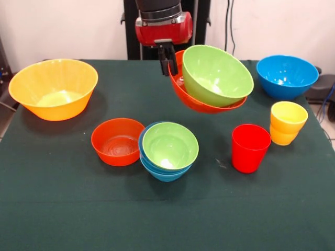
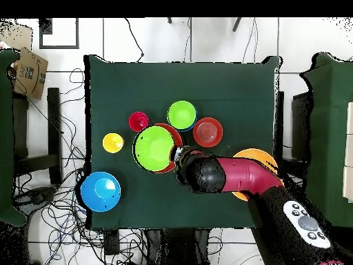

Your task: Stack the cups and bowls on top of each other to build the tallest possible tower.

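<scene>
Nearest the camera: small green bowl [image 1: 170, 145] nested in a blue bowl [image 1: 163, 172], a likely base for the tower, beside a small red-orange bowl [image 1: 118, 141]. Red cup [image 1: 250, 147] and yellow cup [image 1: 287, 123] upright to one side, not yet stacked. Above them, held tilted off the desk [image 1: 63, 209]: big green bowl [image 1: 216, 76] inside a red-orange bowl [image 1: 201, 103], jaws [image 1: 168, 61] pinched on its rim (presumably for carrying as a pair). Dark green cloth; pale wall, cables behind.
</scene>
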Robot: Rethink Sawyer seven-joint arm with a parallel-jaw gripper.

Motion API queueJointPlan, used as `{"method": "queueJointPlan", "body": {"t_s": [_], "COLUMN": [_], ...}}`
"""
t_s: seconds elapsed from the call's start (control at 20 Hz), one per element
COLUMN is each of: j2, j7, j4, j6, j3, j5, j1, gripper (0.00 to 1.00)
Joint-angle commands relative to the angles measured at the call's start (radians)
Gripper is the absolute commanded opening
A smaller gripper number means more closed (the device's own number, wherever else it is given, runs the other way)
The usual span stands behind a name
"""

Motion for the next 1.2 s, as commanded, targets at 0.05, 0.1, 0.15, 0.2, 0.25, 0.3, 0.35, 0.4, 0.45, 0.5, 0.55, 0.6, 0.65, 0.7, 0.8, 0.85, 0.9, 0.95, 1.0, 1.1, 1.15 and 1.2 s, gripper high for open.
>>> {"method": "queueJointPlan", "body": {"t_s": [0.05,0.1,0.15,0.2,0.25,0.3,0.35,0.4,0.45,0.5,0.55,0.6,0.65,0.7,0.8,0.85,0.9,0.95,1.0,1.1,1.15,1.2], "j2": [0.057,0.052,0.046,0.041,0.037,0.04,0.044,0.045,0.045,0.045,0.045,0.044,0.043,0.042,0.044,0.044,0.048,0.052,0.06,0.062,0.067,0.069], "j7": [-0.119,-0.131,-0.135,-0.139,-0.152,-0.157,-0.161,-0.159,-0.155,-0.151,-0.15,-0.149,-0.152,-0.154,-0.163,-0.163,-0.171,-0.178,-0.19,-0.193,-0.202,-0.203], "j4": [-0.087,-0.1,-0.113,-0.126,-0.149,-0.16,-0.169,-0.169,-0.166,-0.164,-0.164,-0.165,-0.17,-0.174,-0.186,-0.189,-0.205,-0.221,-0.243,-0.251,-0.266,-0.268], "j6": [0.192,0.214,0.233,0.252,0.283,0.295,0.303,0.306,0.303,0.3,0.304,0.308,0.318,0.327,0.342,0.344,0.357,0.37,0.382,0.388,0.396,0.398], "j3": [0.101,0.103,0.094,0.086,0.08,0.08,0.083,0.085,0.087,0.089,0.092,0.096,0.1,0.104,0.105,0.106,0.102,0.099,0.095,0.094,0.09,0.091], "j5": [0.018,0.019,0.008,-0.004,-0.013,-0.019,-0.023,-0.026,-0.031,-0.035,-0.037,-0.038,-0.037,-0.037,-0.04,-0.042,-0.05,-0.058,-0.07,-0.075,-0.085,-0.087], "j1": [-0.013,-0.017,-0.008,0.0,0.004,0.003,0.0,-0.002,-0.004,-0.007,-0.009,-0.011,-0.013,-0.016,-0.018,-0.018,-0.015,-0.012,-0.008,-0.008,-0.006,-0.008], "gripper": [0.0,0.0,0.0,0.0,0.0,0.0,0.0,0.0,0.0,0.0,0.0,0.0,0.0,0.0,0.0,0.0,0.0,0.0,0.0,0.0,0.0,0.0]}}
